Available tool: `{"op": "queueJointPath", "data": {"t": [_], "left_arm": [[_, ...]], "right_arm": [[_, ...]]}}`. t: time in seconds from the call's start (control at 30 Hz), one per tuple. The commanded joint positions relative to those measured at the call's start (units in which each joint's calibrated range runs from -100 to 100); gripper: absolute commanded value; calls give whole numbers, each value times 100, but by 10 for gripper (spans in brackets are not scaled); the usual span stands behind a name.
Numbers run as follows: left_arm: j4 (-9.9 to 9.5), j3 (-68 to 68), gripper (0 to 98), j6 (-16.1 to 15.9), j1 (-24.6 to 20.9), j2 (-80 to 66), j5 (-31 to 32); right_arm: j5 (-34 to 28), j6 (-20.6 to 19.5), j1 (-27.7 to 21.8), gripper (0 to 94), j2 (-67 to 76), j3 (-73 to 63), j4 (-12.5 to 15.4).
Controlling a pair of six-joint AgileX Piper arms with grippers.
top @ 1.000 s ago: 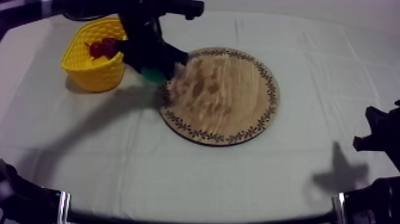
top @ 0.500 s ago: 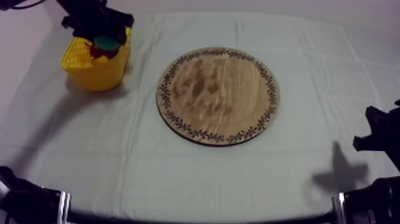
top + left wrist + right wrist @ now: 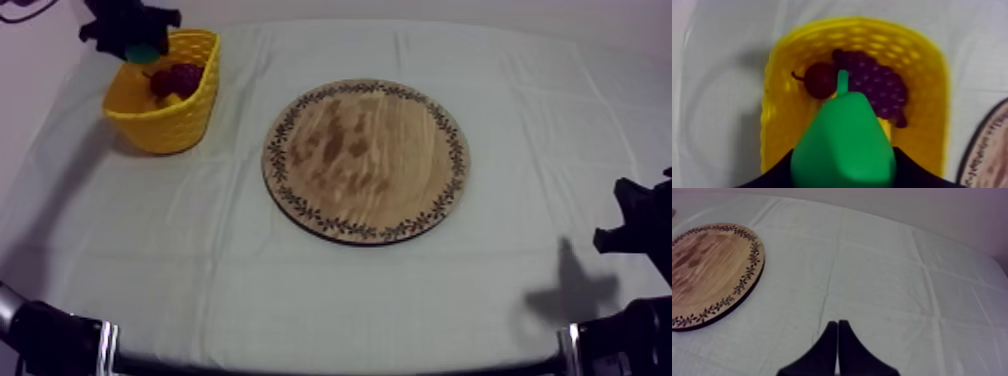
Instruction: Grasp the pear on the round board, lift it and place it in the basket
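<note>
My left gripper [image 3: 135, 38] is shut on the green pear [image 3: 843, 140] and hangs above the far left rim of the yellow basket [image 3: 195, 105]. In the left wrist view the pear's stem points over the basket [image 3: 927, 75], which holds a bunch of grapes [image 3: 877, 85] and a small red fruit [image 3: 819, 80]. The pear [image 3: 143, 50] shows as a green spot under the black fingers in the top view. The round wooden board [image 3: 366, 158] lies bare at the table's middle. My right gripper [image 3: 837, 324] is shut on nothing, raised above the table's right side.
The right arm [image 3: 635, 235] rests at the table's right edge, with the wooden board [image 3: 709, 270] to its left over open cloth. The basket stands near the table's far left corner.
My left gripper has carried the pear from the board's left rim leftward and away, over the basket to above its far left rim. The right arm has not moved.
</note>
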State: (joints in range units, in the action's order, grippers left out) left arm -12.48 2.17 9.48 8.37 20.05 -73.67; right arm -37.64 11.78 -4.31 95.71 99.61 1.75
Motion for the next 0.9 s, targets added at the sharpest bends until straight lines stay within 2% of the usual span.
{"op": "queueJointPath", "data": {"t": [0.0, 0.33, 0.4, 0.53, 0.6, 0.77, 0.87], "left_arm": [[-24, 226, 507, 5, -24, 139, 173], [25, 542, 540, -31, -65, 413, 526], [32, 525, 596, -27, -66, 419, 556], [25, 527, 823, -2, -72, 399, 599], [-24, 546, 892, 43, -65, 377, 654], [-78, 530, 946, 108, -53, 306, 733], [-72, 499, 913, 144, -62, 221, 744]], "right_arm": [[-10, 0, -5, 5, 5, 5, -2], [-10, -1, 1, 5, 5, 5, -2], [-10, 0, 2, 5, 5, 5, -2], [-10, -2, -3, 5, 5, 5, -2], [-10, -1, -4, 5, 5, 5, -2], [-10, 1, -5, 5, 5, 5, -2], [-10, 1, -5, 5, 5, 5, -2]]}}
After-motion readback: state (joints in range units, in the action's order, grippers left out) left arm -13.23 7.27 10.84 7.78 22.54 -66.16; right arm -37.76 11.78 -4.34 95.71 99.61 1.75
